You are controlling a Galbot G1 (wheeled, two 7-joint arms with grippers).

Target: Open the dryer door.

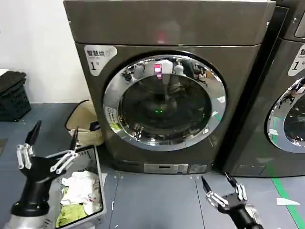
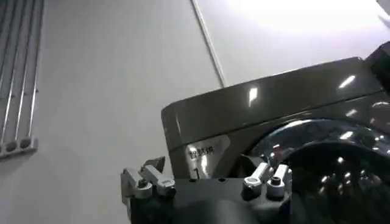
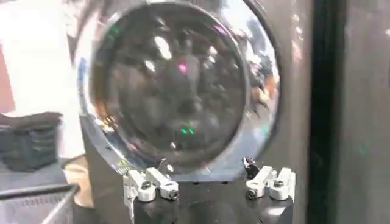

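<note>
Your dryer door (image 1: 164, 102) sits shut and flush in the front of the dark grey-brown dryer (image 1: 167, 28), its wide chrome ring framing dark glass that carries a pink and a green glint. Take that door as your landmark.

Your left hand (image 1: 53, 136) hangs low and well out to the left of the door, apart from it, with its black fingertips spread wide and nothing between them. It is over the white laundry basket (image 1: 97, 171) that stands on the floor below and left of the door (crumpled white and yellow-green cloth (image 1: 78, 191) lies inside). In the left wrist view that hand (image 2: 207, 182) points up toward the dryer's upper left corner, where the white sticker marked "1" (image 2: 204, 159) sits just beside the chrome ring.

Your right hand (image 1: 219, 186) is in front of the door's lower part and slightly to its right, well above the floor, also released, fingers parted and holding nothing. In the right wrist view it (image 3: 207, 176) faces the door's glass; it seems to be short of the ring, though the angle makes that hard to judge.

Left of the door, against the dryer's side, rests a tan wicker basket (image 1: 83, 124). To the right of the door stands a second grey machine (image 1: 286, 95) with its own chrome-ringed door.
</note>
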